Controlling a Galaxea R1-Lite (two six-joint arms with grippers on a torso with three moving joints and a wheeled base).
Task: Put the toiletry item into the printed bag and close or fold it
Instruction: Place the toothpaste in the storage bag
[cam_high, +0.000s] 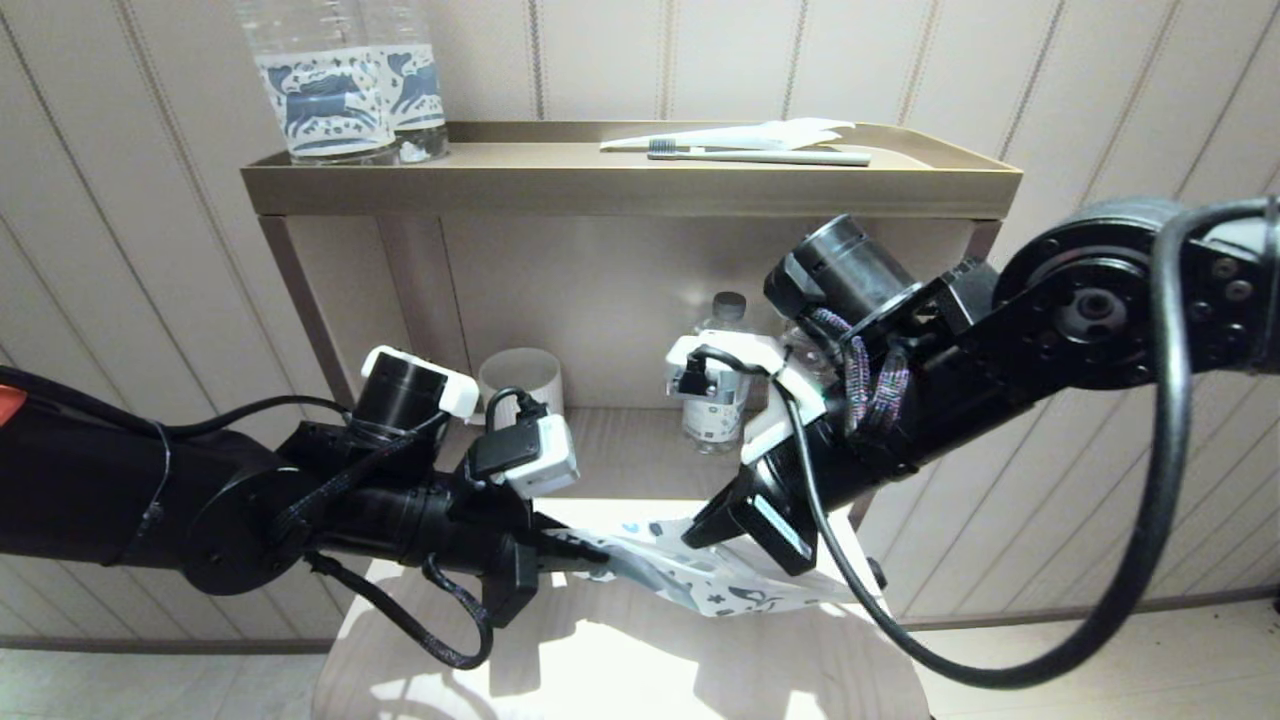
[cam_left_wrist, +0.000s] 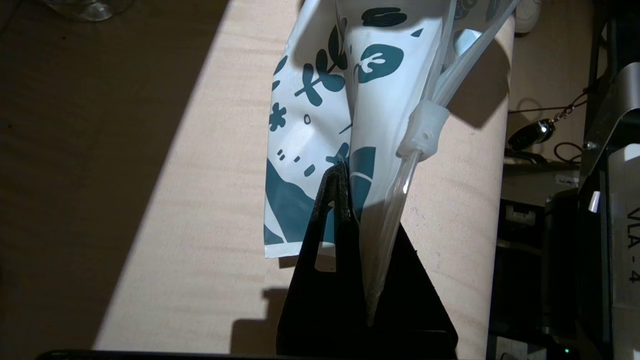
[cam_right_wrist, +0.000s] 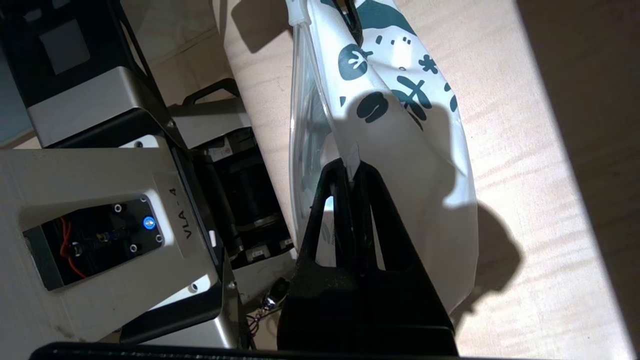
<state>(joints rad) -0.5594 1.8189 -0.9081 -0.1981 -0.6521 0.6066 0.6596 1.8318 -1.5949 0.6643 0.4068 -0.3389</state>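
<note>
Over the lit wooden table (cam_high: 620, 660), the left gripper (cam_high: 598, 560) pinches one end of the printed bag (cam_high: 700, 580), fingers (cam_left_wrist: 334, 200) pressed together on the film. At the bag's other end the right gripper (cam_high: 735, 525) clamps it the same way, so the bag hangs stretched between them, above the tabletop. Farther back, a toothbrush (cam_high: 760, 155) lies on the top shelf (cam_high: 630, 185), near two labelled bottles (cam_high: 345, 90).

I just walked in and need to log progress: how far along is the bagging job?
Done: the printed bag is lifted over the wooden table, the left gripper and the right gripper each shut on one end of it. In hand: holding it between them. Left: a toothbrush lies on the top shelf, not bagged, and the zip slider sits partway along.
</note>
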